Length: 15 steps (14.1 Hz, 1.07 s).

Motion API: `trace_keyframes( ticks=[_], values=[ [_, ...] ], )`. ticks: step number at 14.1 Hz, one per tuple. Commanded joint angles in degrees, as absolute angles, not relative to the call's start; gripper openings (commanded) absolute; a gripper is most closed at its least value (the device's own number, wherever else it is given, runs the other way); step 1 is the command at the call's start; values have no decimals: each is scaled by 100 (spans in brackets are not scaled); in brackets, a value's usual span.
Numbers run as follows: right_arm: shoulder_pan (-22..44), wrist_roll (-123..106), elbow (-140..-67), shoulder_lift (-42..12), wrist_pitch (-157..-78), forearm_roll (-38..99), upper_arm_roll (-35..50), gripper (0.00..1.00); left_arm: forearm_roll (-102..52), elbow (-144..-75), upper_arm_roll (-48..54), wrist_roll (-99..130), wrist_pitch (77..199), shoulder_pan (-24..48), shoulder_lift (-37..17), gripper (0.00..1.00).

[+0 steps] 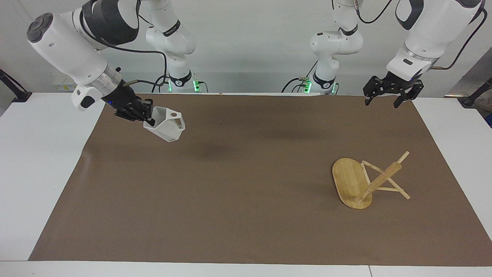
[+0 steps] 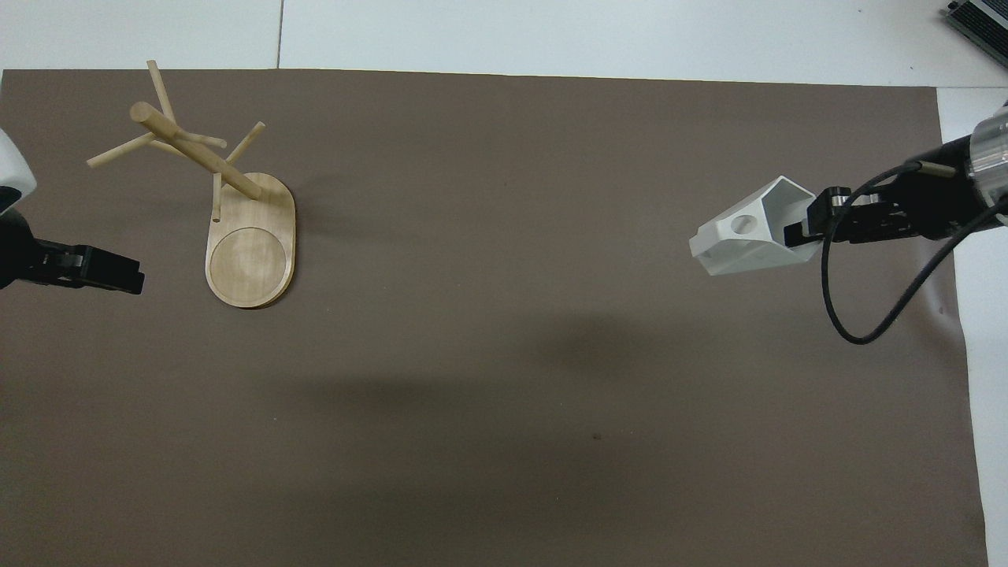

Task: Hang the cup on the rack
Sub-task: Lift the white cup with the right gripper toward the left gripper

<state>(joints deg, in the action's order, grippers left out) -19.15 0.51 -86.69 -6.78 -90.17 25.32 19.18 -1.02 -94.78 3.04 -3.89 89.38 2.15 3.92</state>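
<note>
The white faceted cup (image 1: 167, 125) (image 2: 746, 233) hangs in the air, tilted, over the brown mat at the right arm's end of the table. My right gripper (image 1: 148, 116) (image 2: 803, 236) is shut on its rim. The bamboo rack (image 1: 367, 181) (image 2: 209, 177) stands on its oval base (image 1: 348, 179) (image 2: 250, 252) toward the left arm's end, its pegs bare. My left gripper (image 1: 386, 98) (image 2: 118, 276) waits open, raised over the mat's edge by its own base, apart from the rack.
A brown mat (image 1: 246, 184) (image 2: 504, 354) covers most of the white table (image 1: 38, 161). Black clamps (image 1: 15, 90) sit at the table's corners near the robots. A dark device (image 2: 980, 20) lies at the table's corner farthest from the robots.
</note>
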Motion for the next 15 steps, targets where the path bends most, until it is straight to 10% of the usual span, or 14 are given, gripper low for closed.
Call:
trace_keyframes(
  ticks=[1, 15],
  values=[
    [-1943, 79, -8526, -756, -8938, 3853, 2030, 0, -97, -9685, 351, -334, 9009, 88, 571, 100],
    [446, 1458, -8763, -1071, -12125, 5054, 2215, 0, -2048, -9659, 395, -5076, 9528, 150, 606, 100]
  ],
)
